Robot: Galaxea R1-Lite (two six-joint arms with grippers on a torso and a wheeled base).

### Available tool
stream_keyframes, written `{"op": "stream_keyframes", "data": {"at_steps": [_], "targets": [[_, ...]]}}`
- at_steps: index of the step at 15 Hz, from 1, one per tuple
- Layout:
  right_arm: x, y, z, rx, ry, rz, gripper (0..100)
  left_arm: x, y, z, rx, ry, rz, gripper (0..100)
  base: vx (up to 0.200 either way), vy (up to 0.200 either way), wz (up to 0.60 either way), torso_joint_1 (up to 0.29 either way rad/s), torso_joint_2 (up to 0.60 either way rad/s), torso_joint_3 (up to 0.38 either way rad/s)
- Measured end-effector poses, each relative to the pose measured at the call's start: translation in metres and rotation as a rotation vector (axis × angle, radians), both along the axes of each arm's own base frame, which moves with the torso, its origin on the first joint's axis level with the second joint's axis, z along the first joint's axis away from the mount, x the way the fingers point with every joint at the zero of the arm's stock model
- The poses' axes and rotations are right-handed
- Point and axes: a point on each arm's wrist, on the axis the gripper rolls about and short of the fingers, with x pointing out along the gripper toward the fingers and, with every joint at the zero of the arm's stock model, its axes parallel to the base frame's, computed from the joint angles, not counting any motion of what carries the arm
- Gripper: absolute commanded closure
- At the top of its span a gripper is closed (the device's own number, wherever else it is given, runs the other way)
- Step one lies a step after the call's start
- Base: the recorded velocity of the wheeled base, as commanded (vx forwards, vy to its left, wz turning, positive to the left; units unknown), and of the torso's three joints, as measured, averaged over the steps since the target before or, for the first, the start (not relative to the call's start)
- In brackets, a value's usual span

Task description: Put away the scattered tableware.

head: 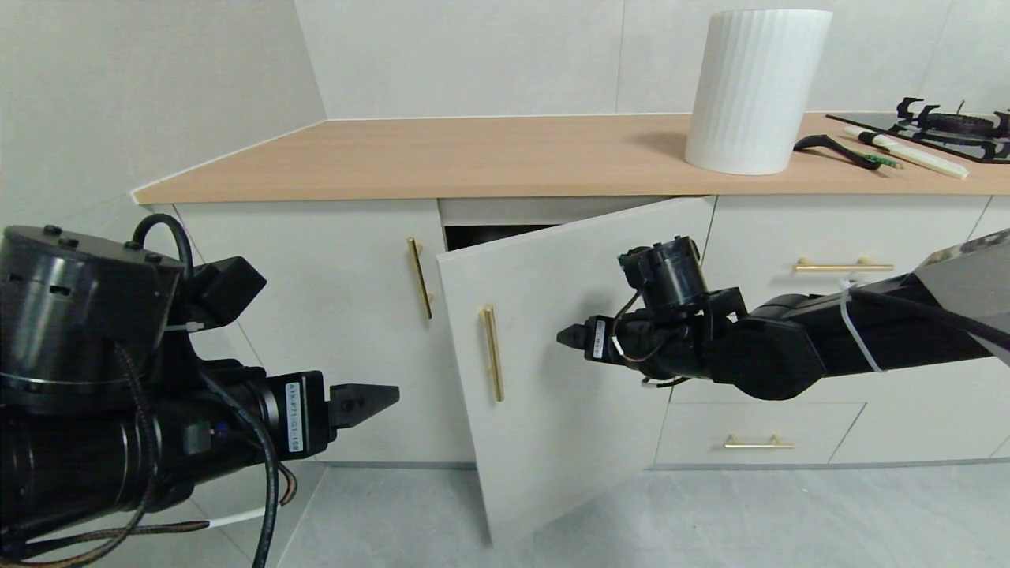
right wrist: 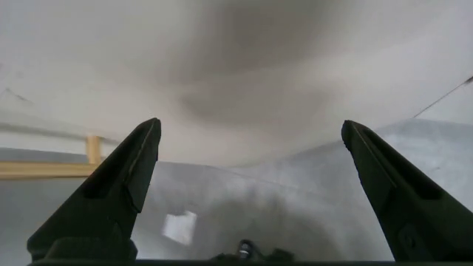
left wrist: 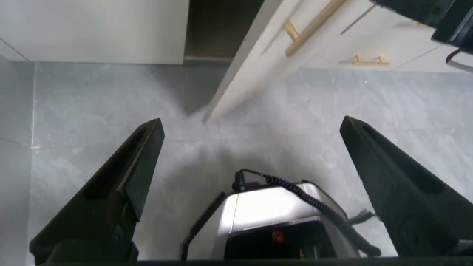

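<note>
My left pincer (head: 363, 402) hangs low at the far left, in front of the closed cupboard door (head: 316, 331). Its two fingers are spread wide with nothing between them; in the left wrist view the left pincer (left wrist: 251, 125) opens over the grey floor (left wrist: 111, 96). Just past the closed door's gold handle (head: 420, 278), the next cupboard door (head: 568, 379) stands ajar, swung out toward me, with a dark gap at its top corner and its own gold handle (head: 492, 353) upright near the free edge. My right pincer (head: 570, 338) is close against the face of this open door, to the right of that handle. It is also wide open and holds nothing; the right wrist view shows the right pincer (right wrist: 251, 125) facing the pale door panel (right wrist: 236, 59). Above, on the wooden table (head: 473, 158), stands a tall white ribbed container (head: 753, 91). The tableware lies just right of it: a black utensil (head: 832, 147) and a long pale utensil (head: 915, 155) with a black part near one end, its far end on the edge of the black hob (head: 959, 125).
</note>
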Motion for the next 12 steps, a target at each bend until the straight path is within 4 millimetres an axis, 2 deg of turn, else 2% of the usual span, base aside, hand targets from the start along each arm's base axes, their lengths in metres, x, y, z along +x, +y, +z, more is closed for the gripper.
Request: {"op": "stream_keyframes", "data": {"at_steps": [4,8,12], "targets": [[0.004,0.015,0.002,0.104,0.009,-0.032,0,0.000,0.000,0.000,0.000,0.001,0.001,0,0.000,0.000,0.00,0.000,0.00,0.000],[0.027,0.029,-0.001,0.188,-0.010,-0.153,0,0.001,0.000,-0.001,0.001,0.003,0.002,0,0.000,0.000,0.00,0.000,0.00,0.000],[0.058,0.029,-0.010,0.240,-0.030,-0.262,0,0.001,0.000,-0.001,0.001,0.004,0.002,0,0.000,0.000,0.00,0.000,0.00,0.000]]}}
